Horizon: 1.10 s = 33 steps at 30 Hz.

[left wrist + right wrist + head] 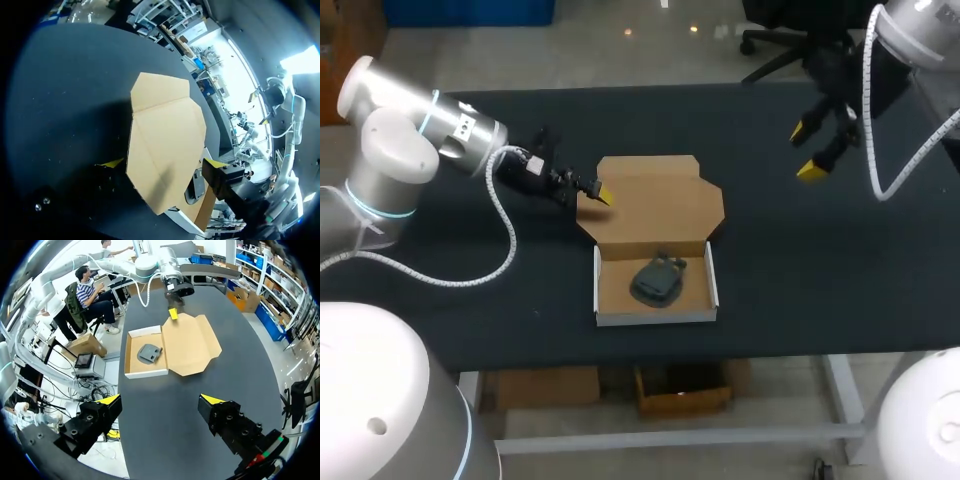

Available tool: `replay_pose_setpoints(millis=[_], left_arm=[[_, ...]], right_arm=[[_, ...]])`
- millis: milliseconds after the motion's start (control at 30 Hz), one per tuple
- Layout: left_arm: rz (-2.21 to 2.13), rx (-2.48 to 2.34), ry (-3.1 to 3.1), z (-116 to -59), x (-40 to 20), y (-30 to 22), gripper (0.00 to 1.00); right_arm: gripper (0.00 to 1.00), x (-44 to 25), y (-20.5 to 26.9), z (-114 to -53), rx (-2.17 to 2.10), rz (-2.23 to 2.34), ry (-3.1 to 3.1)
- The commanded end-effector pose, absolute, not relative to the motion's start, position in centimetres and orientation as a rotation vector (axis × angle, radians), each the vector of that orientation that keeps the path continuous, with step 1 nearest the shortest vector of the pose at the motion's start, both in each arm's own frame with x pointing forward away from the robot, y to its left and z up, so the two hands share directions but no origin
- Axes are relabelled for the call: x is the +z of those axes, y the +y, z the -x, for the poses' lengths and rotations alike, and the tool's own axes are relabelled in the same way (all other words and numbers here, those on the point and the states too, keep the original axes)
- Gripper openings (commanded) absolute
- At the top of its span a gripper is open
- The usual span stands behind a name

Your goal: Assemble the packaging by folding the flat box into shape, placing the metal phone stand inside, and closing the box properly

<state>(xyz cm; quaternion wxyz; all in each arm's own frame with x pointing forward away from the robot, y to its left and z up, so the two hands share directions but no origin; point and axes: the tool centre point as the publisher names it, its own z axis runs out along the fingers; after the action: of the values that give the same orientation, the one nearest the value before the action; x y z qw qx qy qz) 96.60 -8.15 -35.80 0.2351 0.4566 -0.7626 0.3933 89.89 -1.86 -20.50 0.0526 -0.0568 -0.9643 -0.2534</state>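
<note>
The box tray (655, 318) stands folded up at the near middle of the table (800, 270), its white walls raised. The metal phone stand (657, 280) lies inside it, so only closing seems to be left. Just beyond the tray, the brown lid (655, 205) lies open and flat, hinged on the tray's far wall, with its tuck flap pointing far. The left hand (597, 192) sits at the lid's left edge with its fingers apart and the cardboard edge between them. It is probably placed there to lift that side and swing the lid over. Far right, the right hand (806, 151) hangs above the table, fingers spread and gripping nothing, well apart from the box and out of the lid's way.
</note>
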Motion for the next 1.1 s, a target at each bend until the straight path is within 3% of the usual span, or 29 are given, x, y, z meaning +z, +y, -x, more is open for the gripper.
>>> replay_pose_setpoints(millis=[33, 167, 200, 233, 933, 1100], left_arm=[[-1.206, 1.086, -2.060, -97.4, -36.4, -8.4, 0.82], [-1.165, 1.100, -2.044, -97.2, -36.3, -8.7, 0.66], [-1.152, 1.104, -2.039, -97.1, -36.3, -8.7, 0.51], [-1.149, 1.107, -2.040, -97.0, -36.2, -8.8, 0.47], [-0.957, 1.186, -2.095, -96.3, -35.4, -10.2, 0.25], [-0.932, 1.218, -2.062, -96.2, -35.5, -9.9, 0.25]], right_arm=[[1.00, -20.5, -1.5, -90.1, -0.756, 0.171, -2.927], [1.00, -20.5, -1.4, -90.3, -0.746, 0.171, -2.928], [1.00, -20.5, -1.3, -90.3, -0.746, 0.170, -2.927], [1.00, -20.6, -1.3, -90.3, -0.745, 0.170, -2.927], [1.00, -20.5, -0.3, -90.6, -0.722, 0.144, -2.926], [1.00, -20.4, -0.3, -90.7, -0.714, 0.138, -2.929]])
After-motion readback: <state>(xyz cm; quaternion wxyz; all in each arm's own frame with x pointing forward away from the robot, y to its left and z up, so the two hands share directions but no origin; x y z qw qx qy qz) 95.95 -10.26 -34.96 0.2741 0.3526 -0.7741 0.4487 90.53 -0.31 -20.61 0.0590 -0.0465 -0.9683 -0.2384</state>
